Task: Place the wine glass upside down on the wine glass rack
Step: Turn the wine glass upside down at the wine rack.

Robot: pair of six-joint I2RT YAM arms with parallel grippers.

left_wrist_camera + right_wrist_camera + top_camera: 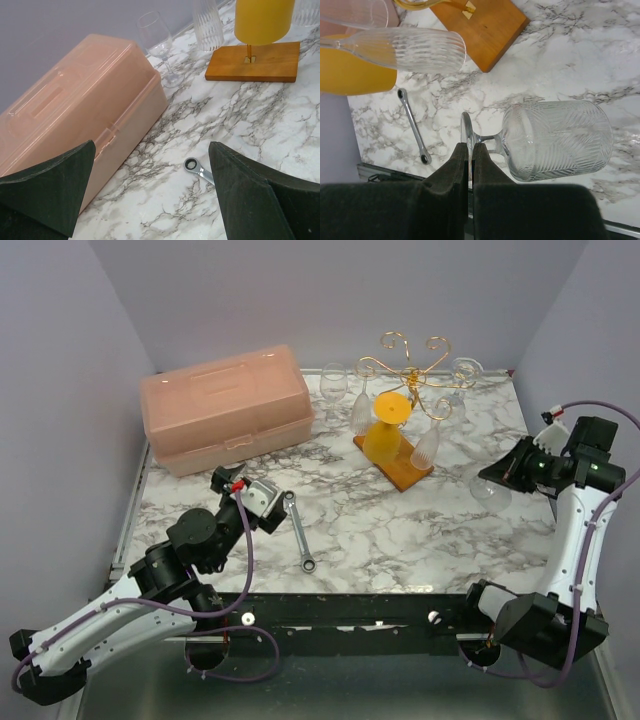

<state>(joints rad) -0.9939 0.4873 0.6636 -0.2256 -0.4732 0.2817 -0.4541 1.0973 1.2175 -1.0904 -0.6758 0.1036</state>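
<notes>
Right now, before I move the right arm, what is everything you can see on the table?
wine glass rack: one, gold wire on an orange-brown base, back centre
ribbed glasses: at least two, clear, hung upside down on the rack
yellow glass: one, hung upside down on the rack
stemmed glass: one, clear, upright between box and rack
wine glass: one, clear and patterned, held upside down, right
box: one, pink, back left
wrench: one, silver, front left
table: one, white-grey marble
left end effector: black, open, empty
right end effector: black, shut at the wine glass's foot
</notes>
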